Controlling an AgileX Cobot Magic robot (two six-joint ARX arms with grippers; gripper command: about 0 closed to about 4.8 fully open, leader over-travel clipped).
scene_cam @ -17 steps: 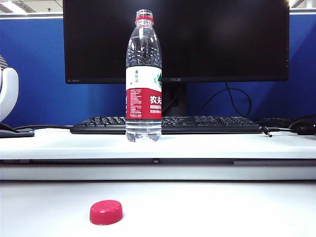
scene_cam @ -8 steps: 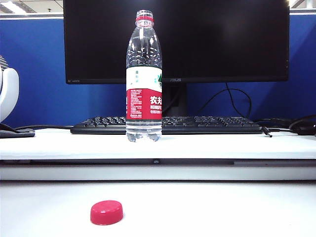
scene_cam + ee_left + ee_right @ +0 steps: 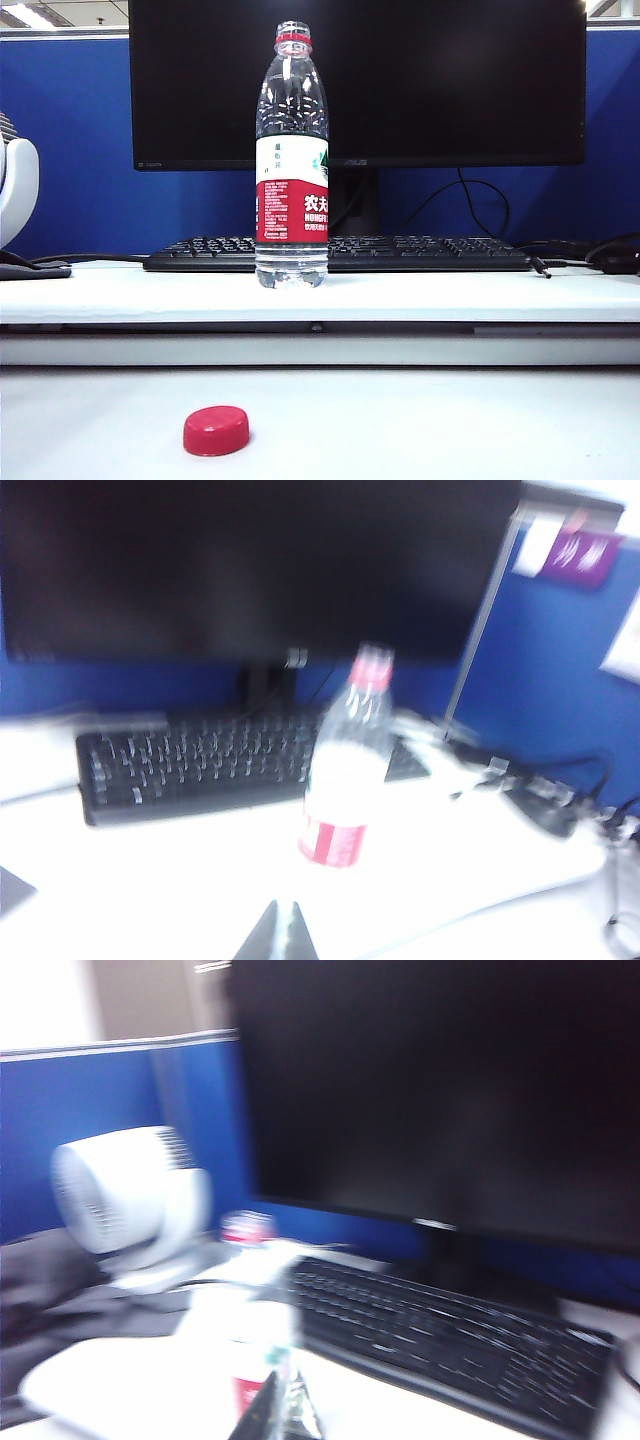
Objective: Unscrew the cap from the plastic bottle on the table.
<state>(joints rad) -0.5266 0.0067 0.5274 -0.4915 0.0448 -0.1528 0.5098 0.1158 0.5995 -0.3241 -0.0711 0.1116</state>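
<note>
Bottle (image 3: 291, 160) stands upright and uncapped on the table's (image 3: 450, 295) raised ledge, just in front of the keyboard (image 3: 420, 252). Cap (image 3: 216, 431) lies apart on the lower surface. Left gripper (image 3: 277, 932) and right gripper (image 3: 281, 1410), jaws closed and empty, hang short of the bottle
</note>
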